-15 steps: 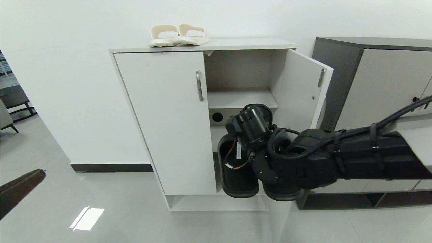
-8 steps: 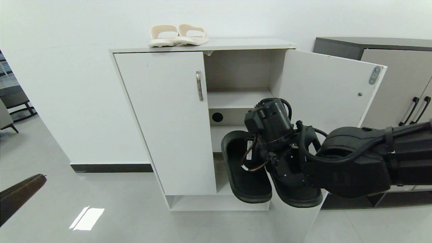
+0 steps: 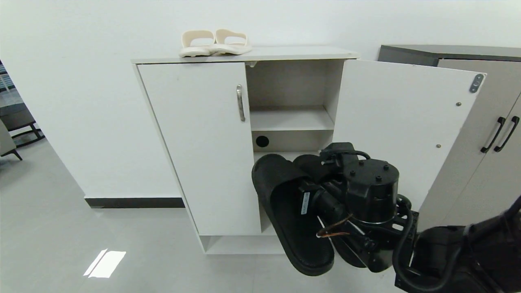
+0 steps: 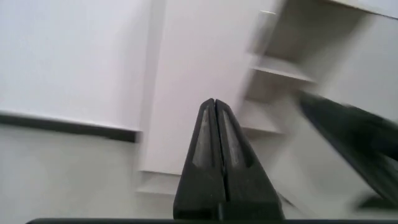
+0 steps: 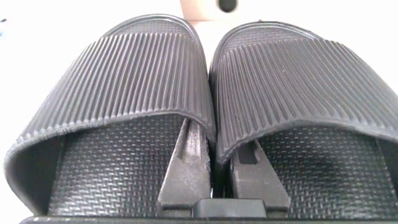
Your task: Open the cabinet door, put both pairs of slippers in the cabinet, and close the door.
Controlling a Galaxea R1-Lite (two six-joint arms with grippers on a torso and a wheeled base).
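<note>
White wall, open cabinet (image 3: 203, 142), right pincer (image 5: 216, 149) clamped on black slippers (image 3: 297, 219) before it, left pincer (image 4: 214, 111) together.

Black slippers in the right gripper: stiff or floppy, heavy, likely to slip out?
Probably fairly stiff: the black slippers hang from the right gripper with soles straight, not drooping. Likely light, since one pinch carries both. Ribbed straps and textured footbeds should resist slipping.
</note>
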